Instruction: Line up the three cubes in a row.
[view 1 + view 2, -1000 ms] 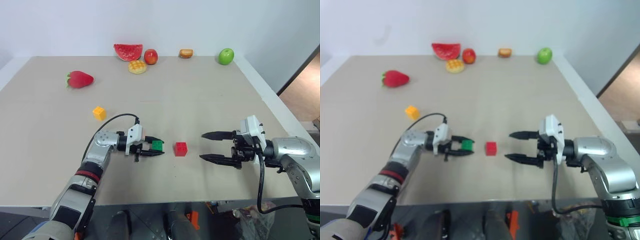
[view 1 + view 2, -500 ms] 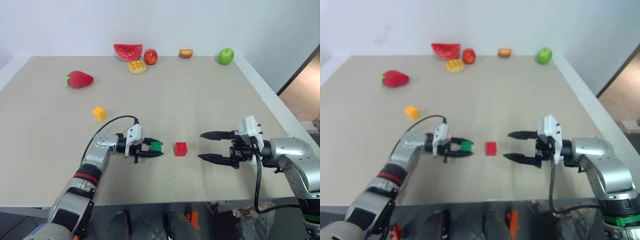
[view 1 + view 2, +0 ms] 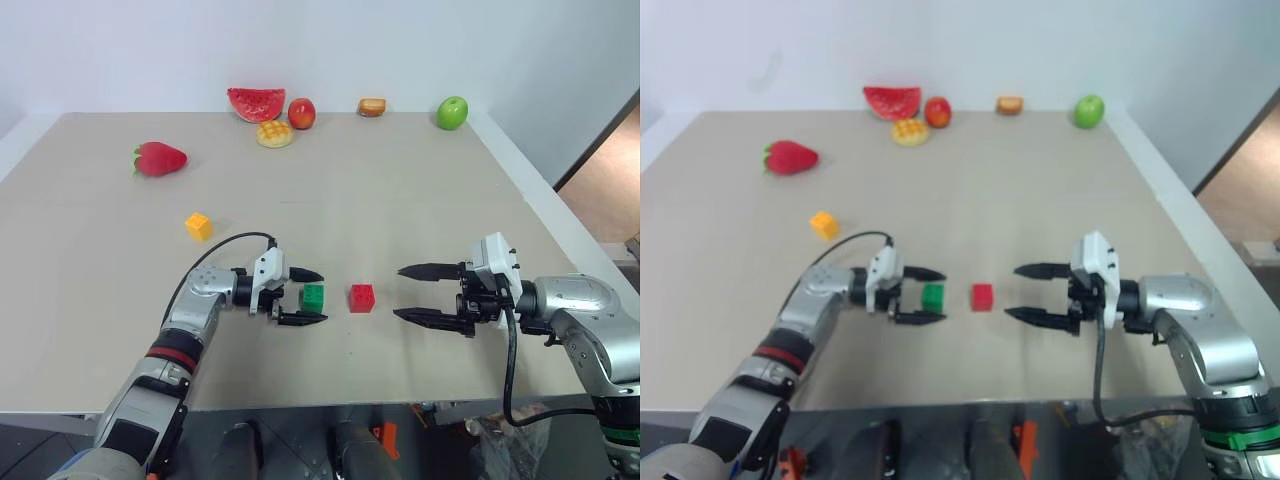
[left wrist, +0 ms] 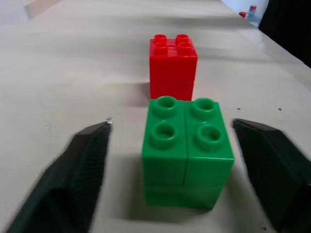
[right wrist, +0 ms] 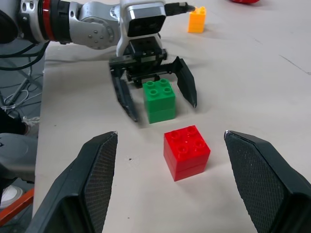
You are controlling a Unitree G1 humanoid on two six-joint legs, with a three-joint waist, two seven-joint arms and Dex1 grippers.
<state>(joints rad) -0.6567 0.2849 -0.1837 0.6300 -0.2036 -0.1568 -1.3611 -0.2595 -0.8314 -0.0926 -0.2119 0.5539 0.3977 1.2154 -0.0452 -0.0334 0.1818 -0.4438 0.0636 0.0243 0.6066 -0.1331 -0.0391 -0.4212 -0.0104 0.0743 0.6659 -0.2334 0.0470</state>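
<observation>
Plastic cubes numbered three: the green cube stood just beside the red cube, the yellow-orange cube well apart. Left gripper straddled the green one, jaws wide, not touching. Right gripper hung open, holding nothing. No readable writing showed.

The green cube and red cube are looking like glossy plastic; the table is appearing matt, perhaps laminate.

Bright even light, soft faint shadows
</observation>
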